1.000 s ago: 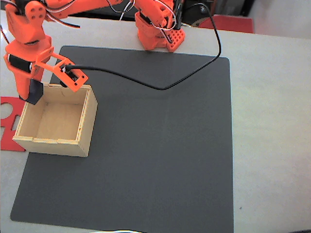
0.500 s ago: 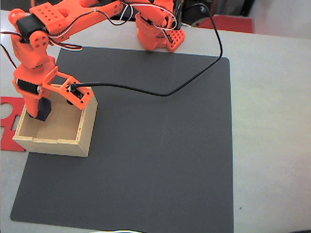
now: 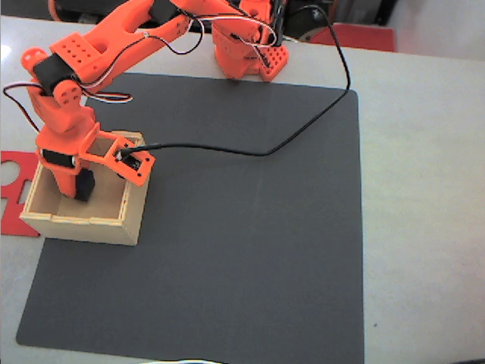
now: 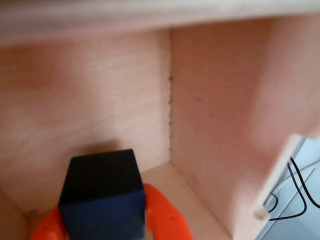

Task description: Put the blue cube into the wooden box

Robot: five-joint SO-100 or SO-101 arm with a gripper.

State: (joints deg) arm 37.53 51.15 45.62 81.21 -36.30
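The wooden box [image 3: 47, 216] of light plywood stands at the left edge of the black mat in the fixed view. My orange gripper [image 3: 79, 189] reaches down inside it, shut on the blue cube [image 3: 84, 184], a small dark navy block. In the wrist view the blue cube [image 4: 102, 197] sits between the orange fingers [image 4: 162, 212], low in the frame, with the wooden box's inner walls [image 4: 220, 115] and a corner seam close behind. Whether the cube touches the box floor I cannot tell.
A flat red plate [image 3: 11, 182] lies left of the box, partly under it. The black mat [image 3: 250, 235] spreads open to the right. The arm's orange base [image 3: 246, 49] stands at the back, and a black cable [image 3: 303, 125] loops across the mat's far part.
The gripper, holding the cube, has moved from above the box's back left rim forward and down into the box.
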